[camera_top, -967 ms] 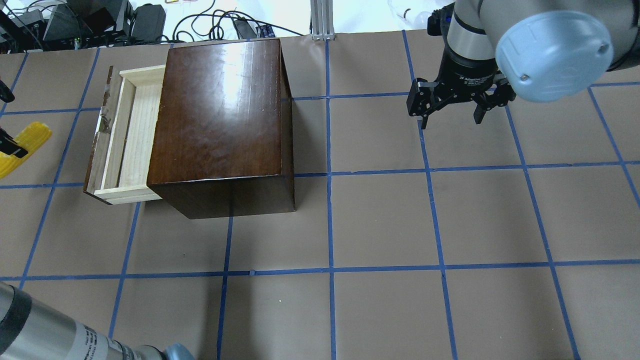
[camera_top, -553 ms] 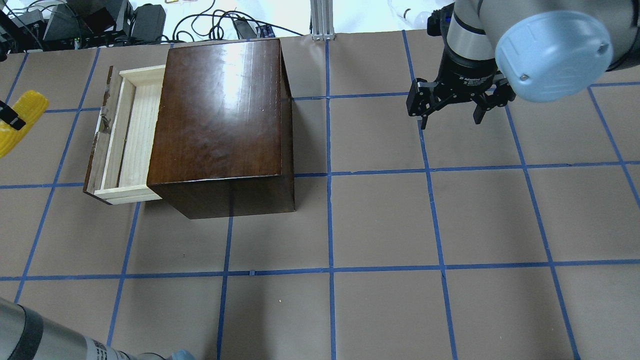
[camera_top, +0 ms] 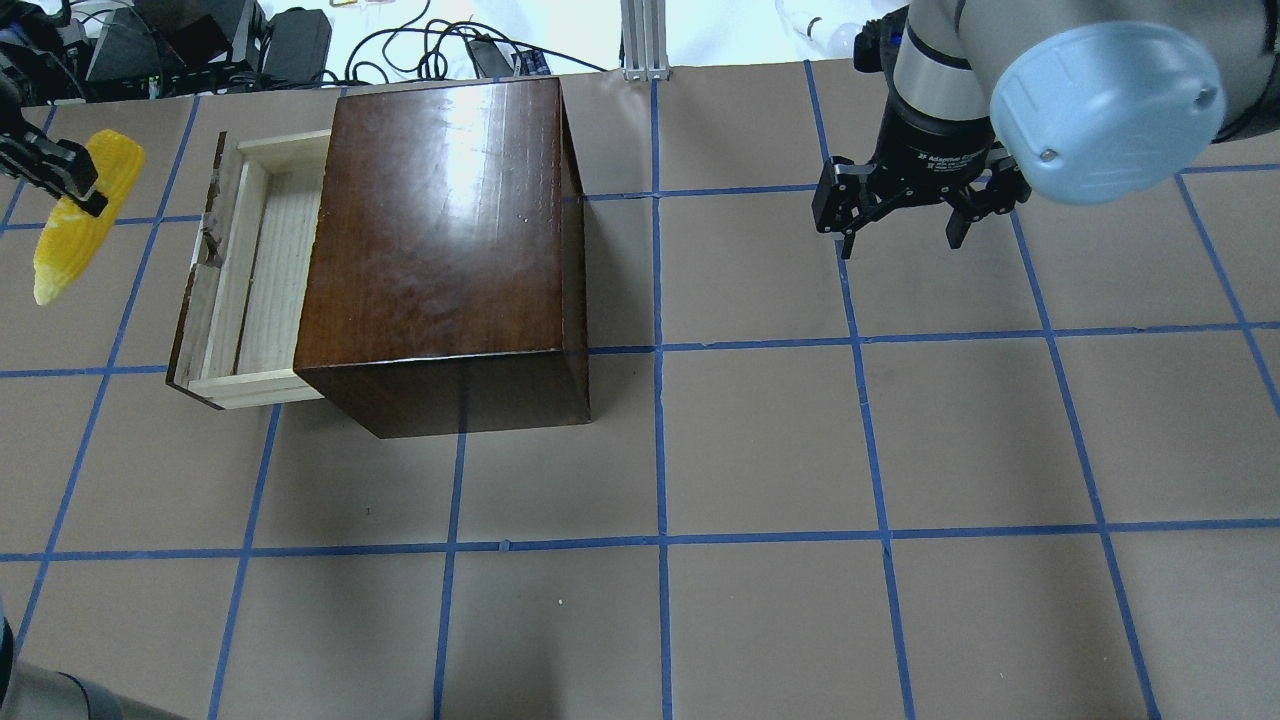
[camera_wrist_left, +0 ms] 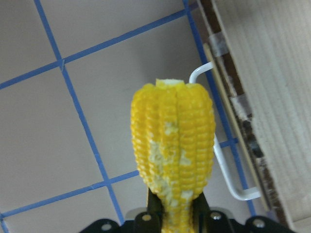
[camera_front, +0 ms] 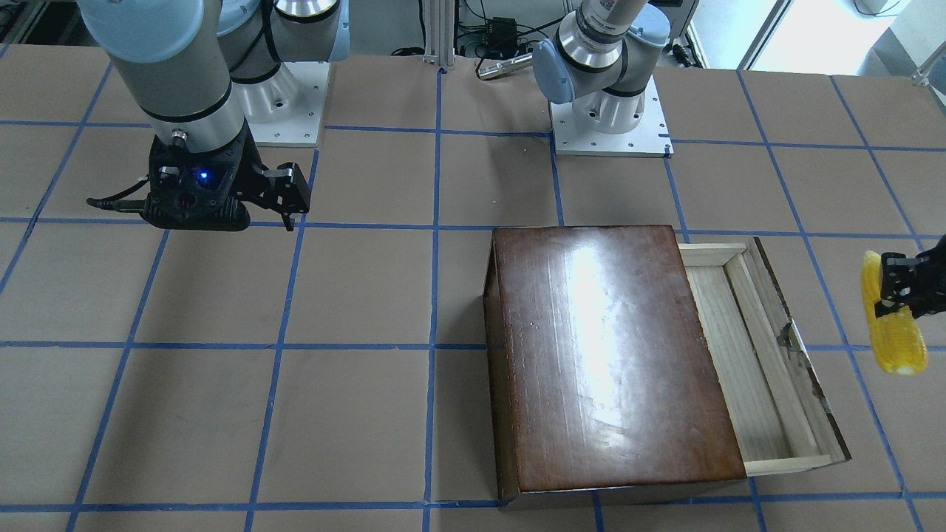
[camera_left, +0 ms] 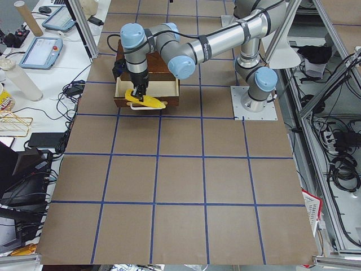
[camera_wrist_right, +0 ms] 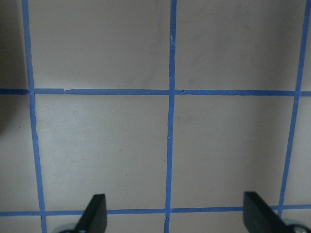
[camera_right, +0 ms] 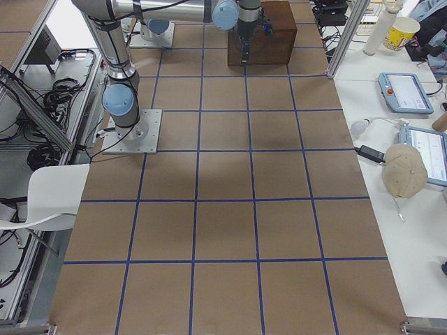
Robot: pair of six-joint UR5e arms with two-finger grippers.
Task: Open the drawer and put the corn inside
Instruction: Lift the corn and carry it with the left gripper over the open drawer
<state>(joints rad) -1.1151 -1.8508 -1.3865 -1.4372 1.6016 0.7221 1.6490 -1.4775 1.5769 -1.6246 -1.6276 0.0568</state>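
Observation:
The drawer (camera_top: 255,270) of pale wood stands pulled out to the left of the glossy dark-brown box (camera_top: 440,220); it looks empty. It also shows in the front-facing view (camera_front: 746,355). My left gripper (camera_top: 55,170) is shut on the yellow corn (camera_top: 70,245) and holds it in the air to the left of the drawer's scuffed front. The left wrist view shows the corn (camera_wrist_left: 172,155) between the fingers, beside the drawer's white wire handle (camera_wrist_left: 221,160). My right gripper (camera_top: 900,225) is open and empty, hovering over the table far right of the box.
Cables and electronics (camera_top: 200,40) lie behind the table's far edge, and an aluminium post (camera_top: 645,40) stands behind the box. Both arm bases (camera_front: 610,111) are bolted at the robot's side. Blue tape lines cross the brown table.
My left gripper has carried the corn up and to the right, closer to the drawer's front. The right arm, box and drawer have not moved.

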